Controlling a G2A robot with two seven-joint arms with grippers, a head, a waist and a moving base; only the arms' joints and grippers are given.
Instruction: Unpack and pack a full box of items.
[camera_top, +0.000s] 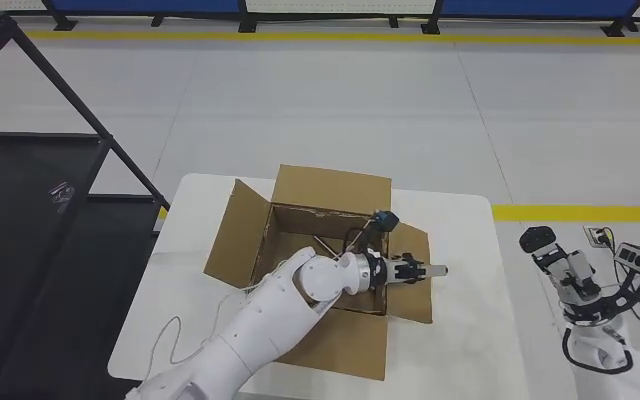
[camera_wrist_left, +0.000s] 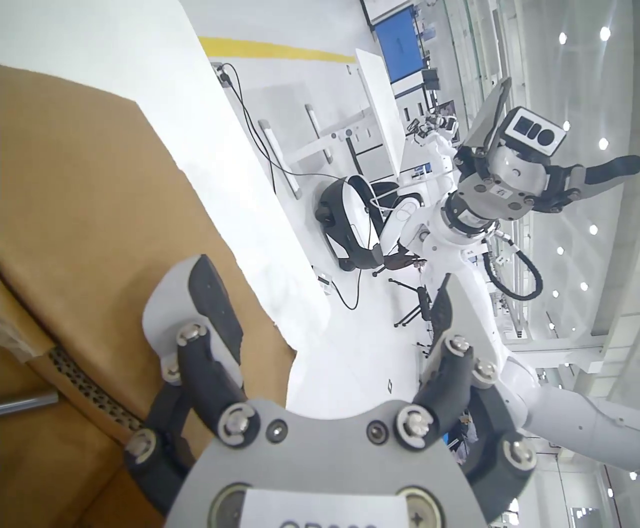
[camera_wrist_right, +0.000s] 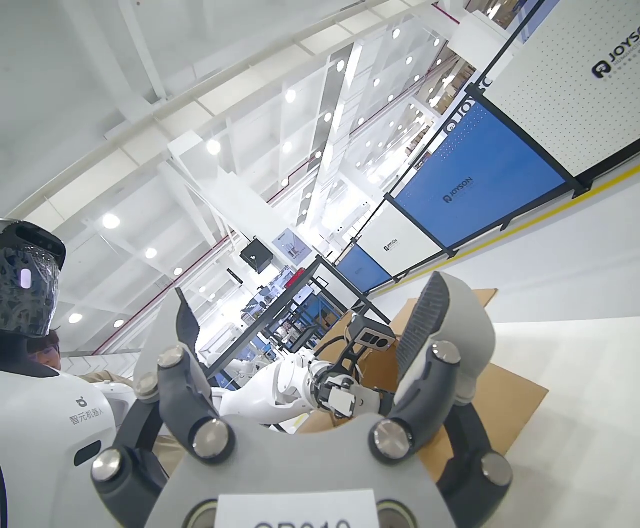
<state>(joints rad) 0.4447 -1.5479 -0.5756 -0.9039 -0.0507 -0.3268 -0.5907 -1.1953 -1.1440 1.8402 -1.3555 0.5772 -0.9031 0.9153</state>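
- My left hand (camera_wrist_left: 330, 310) hangs just above the box's (camera_top: 330, 190) right-side flap, fingers spread wide and nothing between them.
- My right hand (camera_wrist_right: 310, 320) is up in the air, well apart from the box on its right, also wide open and empty.
- The box sits on the white worktop (camera_top: 470, 330), mouth facing up, all four flaps folded outward.
- Long axis: from above the mouth looks close to square, perhaps a shade longer side to side, but my forearm lies across it, so I can't be sure.
- Step in hand, as I judge it: the unpacking, with no item gripped yet.
- Next move calls for drawing the left hand back to the box's left side, still open, while the right hand comes in to the right-side flap.
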